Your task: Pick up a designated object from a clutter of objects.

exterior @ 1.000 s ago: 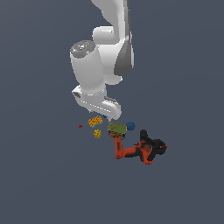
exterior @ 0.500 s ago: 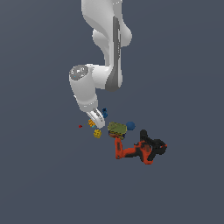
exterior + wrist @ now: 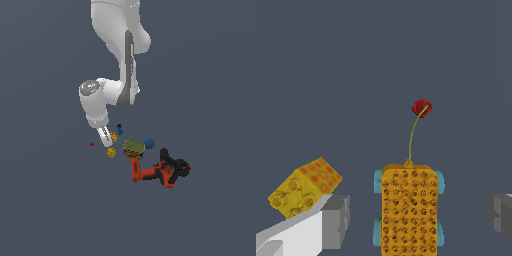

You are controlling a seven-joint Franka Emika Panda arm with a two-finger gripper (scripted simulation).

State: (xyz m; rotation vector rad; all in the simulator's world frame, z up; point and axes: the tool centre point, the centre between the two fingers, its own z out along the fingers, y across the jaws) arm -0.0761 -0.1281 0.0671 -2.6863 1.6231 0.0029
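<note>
The designated object is an oblong orange-yellow block point(image 3: 410, 210) with a bumpy dotted top and cyan bits at its sides. In the wrist view it lies between my two fingers, apart from both. In the exterior view the orange block point(image 3: 114, 136) sits right at my fingertips. My gripper point(image 3: 107, 139) is open and low over the clutter; it also shows in the wrist view point(image 3: 417, 216). The yellow cube point(image 3: 303, 187) lies just outside one finger point(image 3: 333, 220), and shows in the exterior view point(image 3: 111, 152) too.
An olive-green box point(image 3: 133, 147), a blue ball point(image 3: 149, 144) and a red-and-black power drill point(image 3: 160, 172) lie to the exterior view's right. A tiny red piece point(image 3: 92, 144) point(image 3: 421, 108) and a small blue piece point(image 3: 119, 127) lie close by.
The arm has swung and lowered, bringing the gripper down toward the orange block. The objects on the ground have not moved.
</note>
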